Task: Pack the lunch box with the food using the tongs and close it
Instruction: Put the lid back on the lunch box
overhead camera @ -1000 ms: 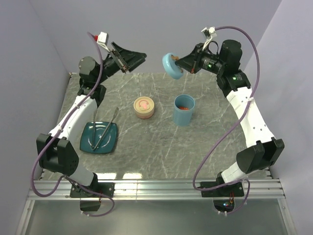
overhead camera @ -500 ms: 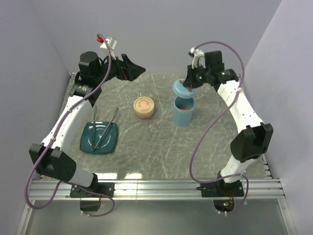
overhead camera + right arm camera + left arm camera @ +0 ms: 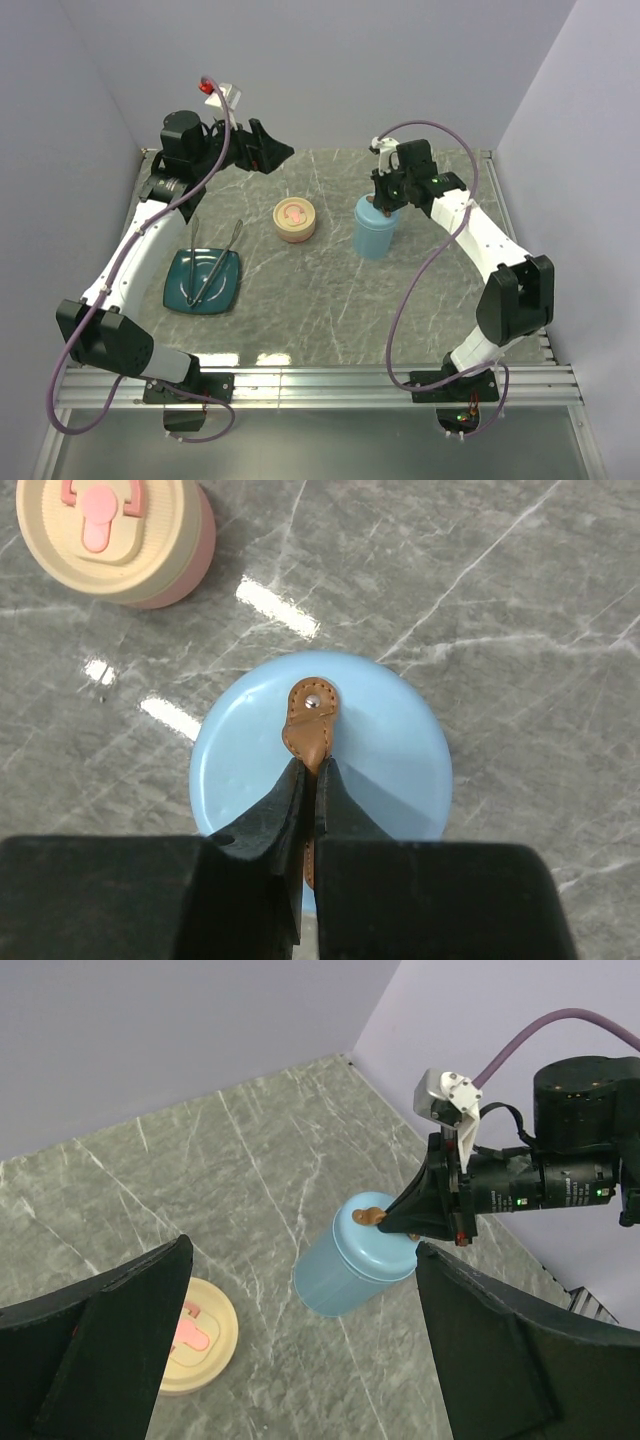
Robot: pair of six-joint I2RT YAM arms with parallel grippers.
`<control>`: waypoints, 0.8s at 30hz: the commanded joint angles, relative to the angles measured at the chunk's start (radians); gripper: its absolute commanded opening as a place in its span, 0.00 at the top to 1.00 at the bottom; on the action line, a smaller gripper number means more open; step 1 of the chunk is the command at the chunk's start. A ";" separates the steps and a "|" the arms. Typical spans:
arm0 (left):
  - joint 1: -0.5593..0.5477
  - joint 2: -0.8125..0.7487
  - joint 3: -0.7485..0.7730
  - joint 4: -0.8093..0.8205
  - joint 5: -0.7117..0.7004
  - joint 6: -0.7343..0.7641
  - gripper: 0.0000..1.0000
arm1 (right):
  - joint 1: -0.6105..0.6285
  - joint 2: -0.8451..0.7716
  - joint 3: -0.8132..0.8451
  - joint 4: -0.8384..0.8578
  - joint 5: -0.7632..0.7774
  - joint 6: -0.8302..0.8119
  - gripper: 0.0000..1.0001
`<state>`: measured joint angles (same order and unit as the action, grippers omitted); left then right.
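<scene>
The right gripper (image 3: 308,771) is clenched on the brown leather tab (image 3: 310,718) at the centre of the pale blue lid (image 3: 390,755). Both fingers pinch the tab from either side. The lid lies flat over the mouth of the blue cylindrical lunch box (image 3: 374,238), which stands upright on the grey marbled table (image 3: 330,300), right of centre. The food is not visible.

The left gripper (image 3: 268,152) has its jaws spread wide and grasps nothing. It hangs above the far left part of the table, pointed toward the lunch box.

The tongs (image 3: 219,260) lie on the dark teal square plate (image 3: 228,292) at the left, arms spread in a V, tips reaching past the far rim. A round cream container (image 3: 295,221) with a pink latch stands between plate and lunch box, apart from both.
</scene>
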<state>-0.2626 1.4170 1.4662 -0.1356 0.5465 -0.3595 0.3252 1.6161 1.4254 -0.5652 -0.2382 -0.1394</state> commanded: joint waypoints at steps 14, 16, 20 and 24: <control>-0.003 -0.018 0.006 0.019 -0.011 0.008 0.00 | 0.015 -0.114 -0.080 0.179 0.043 0.001 1.00; -0.003 -0.018 0.008 0.018 -0.013 0.010 0.01 | 0.017 -0.108 -0.088 0.174 0.036 -0.003 1.00; -0.003 -0.018 0.008 0.008 -0.011 0.016 0.01 | 0.017 -0.087 -0.088 0.153 0.022 -0.008 1.00; -0.003 -0.020 0.006 0.005 -0.013 0.022 0.00 | 0.017 -0.071 -0.097 0.154 0.007 -0.009 1.00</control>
<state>-0.2623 1.4170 1.4609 -0.1417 0.5358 -0.3561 0.3359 1.5475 1.3331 -0.4507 -0.2100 -0.1402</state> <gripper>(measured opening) 0.995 0.034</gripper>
